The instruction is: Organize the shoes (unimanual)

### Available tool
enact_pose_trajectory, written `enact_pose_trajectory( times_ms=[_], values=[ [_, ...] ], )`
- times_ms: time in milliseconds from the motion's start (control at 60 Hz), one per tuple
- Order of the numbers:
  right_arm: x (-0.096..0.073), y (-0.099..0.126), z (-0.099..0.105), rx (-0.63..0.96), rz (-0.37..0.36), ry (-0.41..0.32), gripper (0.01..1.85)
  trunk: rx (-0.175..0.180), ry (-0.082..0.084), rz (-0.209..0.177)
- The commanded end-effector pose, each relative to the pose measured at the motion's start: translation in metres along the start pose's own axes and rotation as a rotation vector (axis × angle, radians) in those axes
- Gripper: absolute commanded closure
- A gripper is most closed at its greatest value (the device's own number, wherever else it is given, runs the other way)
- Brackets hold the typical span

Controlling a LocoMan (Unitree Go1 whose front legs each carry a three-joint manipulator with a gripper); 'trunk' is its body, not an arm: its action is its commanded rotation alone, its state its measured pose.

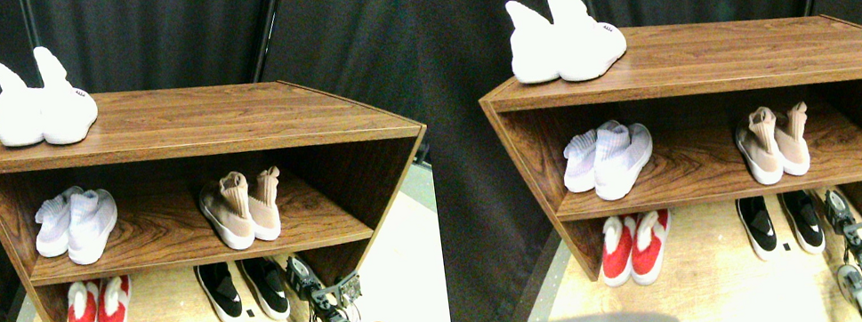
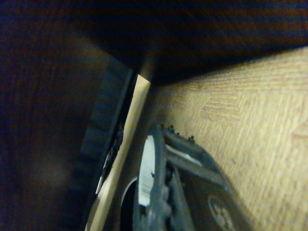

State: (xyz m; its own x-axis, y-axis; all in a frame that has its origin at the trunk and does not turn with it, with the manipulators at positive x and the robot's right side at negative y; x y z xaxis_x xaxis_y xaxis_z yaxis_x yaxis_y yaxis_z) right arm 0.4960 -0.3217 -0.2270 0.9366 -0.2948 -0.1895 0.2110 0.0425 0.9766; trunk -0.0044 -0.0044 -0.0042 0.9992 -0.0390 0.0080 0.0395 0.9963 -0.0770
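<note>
Shoes (image 1: 243, 291), the black pair beside our right gripper (image 1: 302, 277), look light and soft; we'd pinch a collar. Fingers' state: we cannot tell.

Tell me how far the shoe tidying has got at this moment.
Mostly done, it seems. The white pair sits on top of the shelf, a pale pair and the tan pair on the middle board, the red pair and black pair on the floor underneath. The right gripper sits low beside the black pair, holding nothing visible. Little looks left.
</note>
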Motion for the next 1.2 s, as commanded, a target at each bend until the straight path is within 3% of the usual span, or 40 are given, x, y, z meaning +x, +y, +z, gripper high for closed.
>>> enact_pose_trajectory(
  times_ms=[17, 167, 450, 867, 1200],
  values=[
    [0.004, -0.001, 0.003, -0.011, 0.038, -0.001, 1.8, -0.02, 0.022, 0.015],
    [0.005, -0.009, -0.002, 0.026, -0.002, -0.017, 1.8, -0.021, 0.021, 0.017],
    [0.002, -0.009, -0.021, -0.013, -0.001, 0.07, 1.8, -0.033, 0.021, 0.026],
    [0.001, -0.008, -0.04, -0.019, -0.018, 0.121, 1.8, -0.045, 0.02, 0.034],
    [-0.011, -0.005, -0.057, -0.019, -0.022, 0.164, 1.8, -0.053, 0.019, 0.039]
  ],
)
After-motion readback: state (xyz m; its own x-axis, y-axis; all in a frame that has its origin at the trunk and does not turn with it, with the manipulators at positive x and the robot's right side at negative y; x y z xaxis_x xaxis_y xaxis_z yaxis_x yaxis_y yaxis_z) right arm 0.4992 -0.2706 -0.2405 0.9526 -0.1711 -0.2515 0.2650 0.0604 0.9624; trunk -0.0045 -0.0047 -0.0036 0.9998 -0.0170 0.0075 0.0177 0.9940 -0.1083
